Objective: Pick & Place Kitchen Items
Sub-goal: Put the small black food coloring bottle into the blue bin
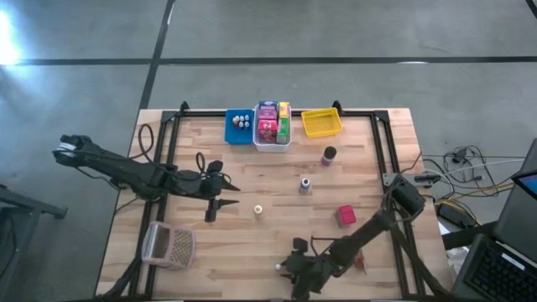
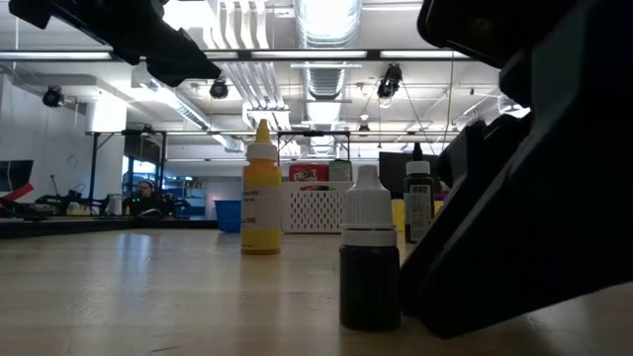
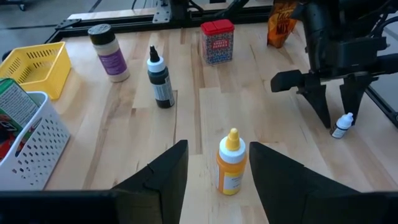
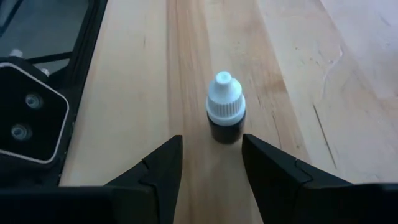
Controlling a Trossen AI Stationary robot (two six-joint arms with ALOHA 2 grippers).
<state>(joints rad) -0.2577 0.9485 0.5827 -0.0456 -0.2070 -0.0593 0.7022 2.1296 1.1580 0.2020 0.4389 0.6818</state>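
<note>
Far left on the wooden table (image 1: 277, 176), near the front edge: a pinkish mesh basket (image 1: 168, 245) lying on its side. Just past it, the left gripper (image 1: 211, 210) hanging over bare wood, jaws apart, pointed at a little yellow bottle (image 3: 230, 163) standing upright just ahead of the fingertips (image 3: 166, 168), not touching. Along the back edge, in a row: a blue bin (image 1: 238, 127) with tiny white balls inside, a white bin (image 1: 273, 141) packed with pink, red and green boxes, then a yellow bin (image 1: 321, 124). Out on the open wood: a slim dark bottle with a white cap (image 3: 160, 79) near the middle, a grey jar with a purple label (image 3: 109, 53) further back toward the yellow bin, and a red box (image 3: 217, 42) to the right of those. Down at the front edge, the right gripper (image 1: 288, 268), jaws apart too, low over the table with a small dark bottle with a white cap (image 4: 225, 111) upright just in front of the gap, not gripped. An orange snack bag (image 3: 283, 22) behind that arm, near the right side.
</note>
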